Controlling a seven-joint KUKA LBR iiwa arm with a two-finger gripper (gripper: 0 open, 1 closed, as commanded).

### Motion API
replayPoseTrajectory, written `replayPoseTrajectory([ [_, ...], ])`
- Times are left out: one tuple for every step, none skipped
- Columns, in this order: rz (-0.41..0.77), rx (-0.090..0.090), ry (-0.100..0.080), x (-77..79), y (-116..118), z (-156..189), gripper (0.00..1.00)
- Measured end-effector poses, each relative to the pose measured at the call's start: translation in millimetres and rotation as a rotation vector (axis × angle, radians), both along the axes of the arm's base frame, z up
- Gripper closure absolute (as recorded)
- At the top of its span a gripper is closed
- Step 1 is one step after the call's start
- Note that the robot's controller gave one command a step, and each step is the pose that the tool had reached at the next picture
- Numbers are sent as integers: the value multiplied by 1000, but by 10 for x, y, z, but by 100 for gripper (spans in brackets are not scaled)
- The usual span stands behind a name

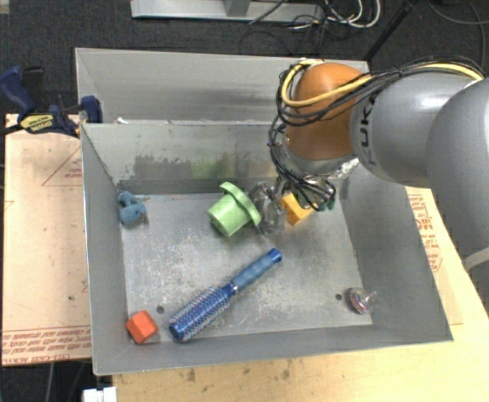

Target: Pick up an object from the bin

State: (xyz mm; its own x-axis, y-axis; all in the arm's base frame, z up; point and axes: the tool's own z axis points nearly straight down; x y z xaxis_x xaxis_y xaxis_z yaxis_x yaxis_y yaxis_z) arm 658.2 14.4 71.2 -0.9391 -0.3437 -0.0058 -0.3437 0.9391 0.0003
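Green flanged plastic piece [232, 210] lies just beside the gripper [270, 209], on the side away from the arm. Yellow block [296, 211] sits just beside it on the arm side, partly under the wrist cables. Cannot tell how far the gripper is open, or if it holds anything. Blue brush [223, 296] is well apart. Risk: coming down between the two, the gripper shoves the green piece, which looks likely to roll off, or clips the block.

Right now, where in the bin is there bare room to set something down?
Bare floor lies between the blue brush and the small metal piece, and between the blue figure and the orange cube. Crowded around the gripper, green cup, yellow piece.
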Motion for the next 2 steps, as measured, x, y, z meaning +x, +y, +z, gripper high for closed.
replayPoseTrajectory([
  [-217, 2, 3, -280, 258, 257, 100],
  [-217, 0, 4, -281, 244, 246, 0],
])
